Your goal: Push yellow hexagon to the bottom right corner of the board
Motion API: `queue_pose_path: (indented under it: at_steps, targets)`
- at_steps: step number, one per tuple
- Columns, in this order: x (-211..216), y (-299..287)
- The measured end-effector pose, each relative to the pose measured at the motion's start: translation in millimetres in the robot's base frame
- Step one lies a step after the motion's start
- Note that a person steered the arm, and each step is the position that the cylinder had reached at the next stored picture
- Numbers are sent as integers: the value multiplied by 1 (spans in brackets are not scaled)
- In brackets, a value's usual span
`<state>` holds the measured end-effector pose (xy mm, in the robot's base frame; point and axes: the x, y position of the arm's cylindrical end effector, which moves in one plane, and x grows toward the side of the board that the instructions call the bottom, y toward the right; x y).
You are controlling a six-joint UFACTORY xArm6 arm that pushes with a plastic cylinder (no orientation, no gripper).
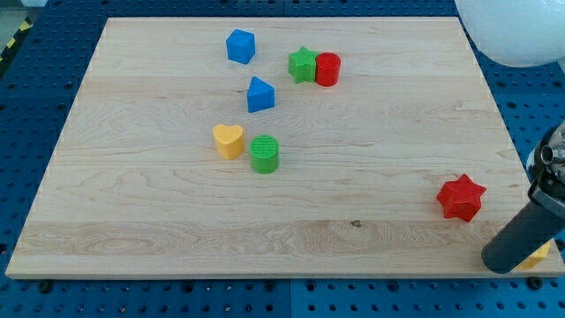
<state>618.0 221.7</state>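
My tip (pixel 501 262) beside yellow block (pixel 536 257), btm-right.

A pale wooden board (pixel 291 221) carries eight small coloured blocks.

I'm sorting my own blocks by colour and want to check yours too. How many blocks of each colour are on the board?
Blue: 2, a cube-like one and a pointed one
Green: 2, the star and the cylinder
Red: 2, the cylinder and the star
Yellow: 2, the heart and a sliver behind my tip, shape hidden
Total: 8
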Motion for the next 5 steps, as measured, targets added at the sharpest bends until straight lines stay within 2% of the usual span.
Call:
queue_pose_path:
  at_steps: [1, 3, 4, 5]
  targets:
    - [0, 0]
    - [-21, -81]
    - [-49, -119]
    - [-84, -131]
